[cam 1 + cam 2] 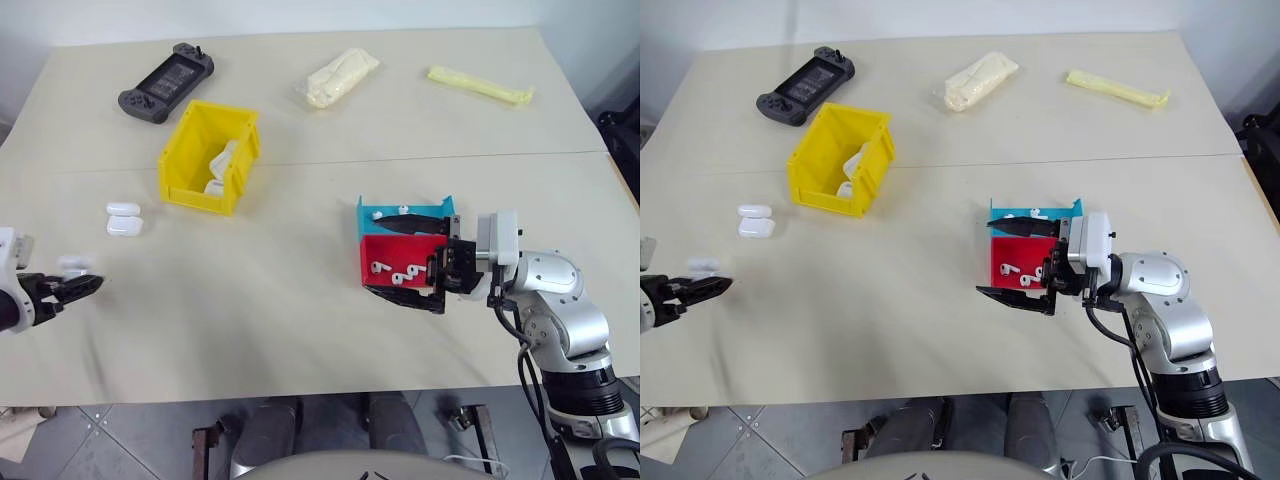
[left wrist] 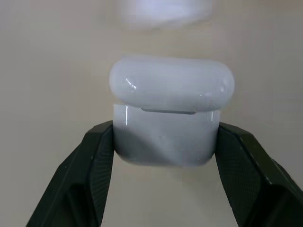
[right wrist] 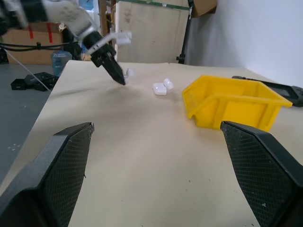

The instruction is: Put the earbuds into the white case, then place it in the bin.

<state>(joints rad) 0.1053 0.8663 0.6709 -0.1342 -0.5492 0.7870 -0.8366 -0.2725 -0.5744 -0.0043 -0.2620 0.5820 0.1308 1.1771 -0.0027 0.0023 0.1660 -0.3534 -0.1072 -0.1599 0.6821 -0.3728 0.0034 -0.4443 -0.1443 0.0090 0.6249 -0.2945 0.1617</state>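
Observation:
My left gripper is at the far left, near the table's front edge, shut on a white case. Its two black fingers clamp the case's lower half, and the lid stands slightly ajar. Earbuds lie in a small red tray right of centre. My right gripper hangs open over that tray and points left, one finger on each side of it. The yellow bin stands at the back left with white cases inside. In the right wrist view the left gripper is to the left of the bin.
One more white case lies open between the bin and my left gripper. A cyan tray adjoins the red one. A black game controller, a cream packet and a yellow strip lie along the far side.

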